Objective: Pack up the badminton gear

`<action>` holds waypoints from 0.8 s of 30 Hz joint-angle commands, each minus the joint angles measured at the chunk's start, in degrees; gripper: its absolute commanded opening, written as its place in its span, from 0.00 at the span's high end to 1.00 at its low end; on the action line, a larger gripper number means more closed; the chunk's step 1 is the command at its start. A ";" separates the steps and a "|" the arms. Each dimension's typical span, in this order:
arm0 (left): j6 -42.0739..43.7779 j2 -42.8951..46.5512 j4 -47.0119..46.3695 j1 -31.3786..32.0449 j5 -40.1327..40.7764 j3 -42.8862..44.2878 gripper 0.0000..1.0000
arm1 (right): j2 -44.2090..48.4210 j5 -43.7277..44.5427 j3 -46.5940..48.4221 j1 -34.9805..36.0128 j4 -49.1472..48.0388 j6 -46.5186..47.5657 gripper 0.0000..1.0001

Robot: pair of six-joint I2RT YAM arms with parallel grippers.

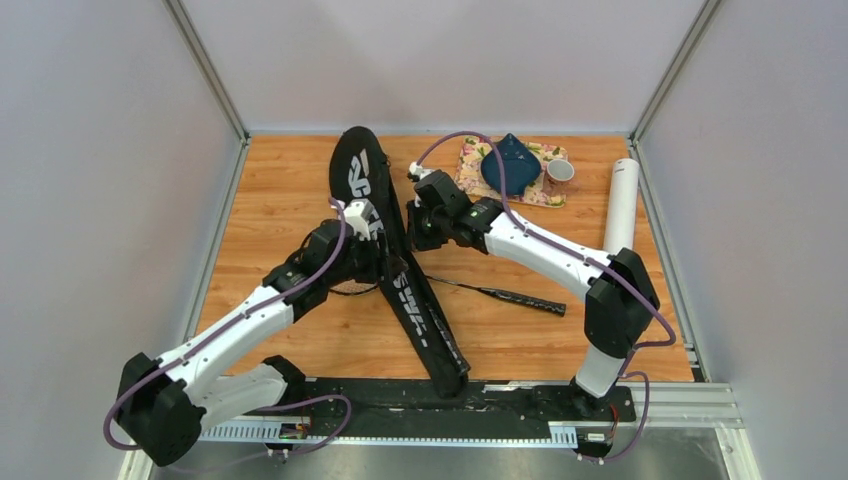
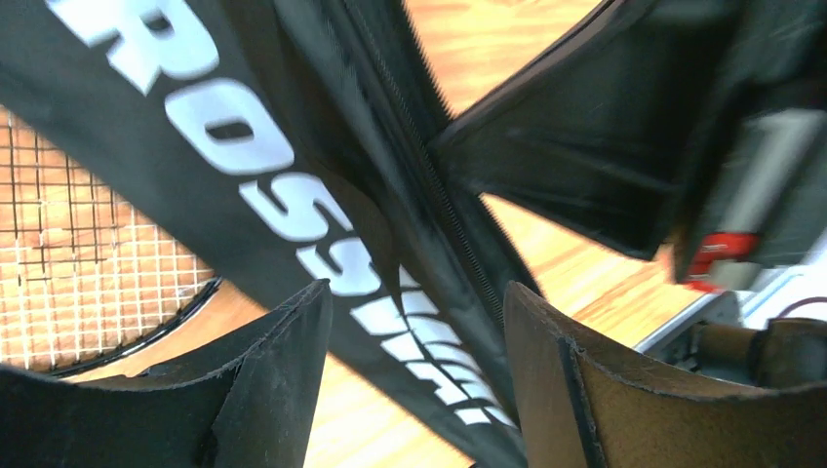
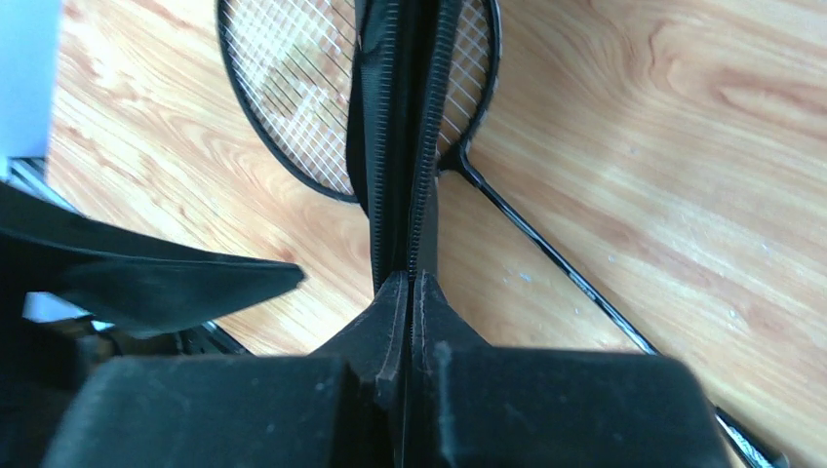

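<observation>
The long black CROSSWAY racket cover point(image 1: 415, 305) lies diagonally across the table. Its zipper edge is lifted near the middle. My right gripper point(image 1: 413, 236) is shut on that zipper edge point(image 3: 395, 146), pinching it between its fingertips point(image 3: 410, 278). My left gripper point(image 1: 385, 262) is open, its jaws astride the cover's lettered side point(image 2: 293, 210) without closing on it point(image 2: 417, 288). One black racket lies partly under the cover. Its strung head point(image 3: 293, 97) shows in both wrist views point(image 2: 78, 283) and its handle point(image 1: 520, 297) sticks out to the right. The white tube point(image 1: 620, 205) lies at the right edge. No shuttlecocks or second racket show.
A floral tray point(image 1: 470, 158) with a blue cloth point(image 1: 512, 165) sits at the back, with a small cup point(image 1: 558, 172) on its right end. Grey walls close in the table on three sides. The arms' base rail point(image 1: 430, 400) runs along the near edge.
</observation>
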State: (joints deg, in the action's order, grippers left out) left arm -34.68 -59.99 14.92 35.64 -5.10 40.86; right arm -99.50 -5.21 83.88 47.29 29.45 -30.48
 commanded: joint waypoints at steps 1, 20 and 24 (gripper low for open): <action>-4.60 4.79 -2.18 0.31 0.80 -0.69 0.27 | 3.17 3.81 2.87 1.40 3.69 2.97 1.00; -8.39 1.19 -4.81 0.84 -2.46 -2.10 0.31 | 4.05 10.47 9.81 4.92 7.73 0.33 1.00; -8.92 0.92 -6.12 0.92 -2.19 -2.45 0.30 | 3.35 12.77 11.57 6.41 9.48 0.95 1.00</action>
State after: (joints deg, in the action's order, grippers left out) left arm -42.41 -58.89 10.92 36.18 -7.51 37.76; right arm -99.11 3.86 90.78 52.14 40.07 -29.71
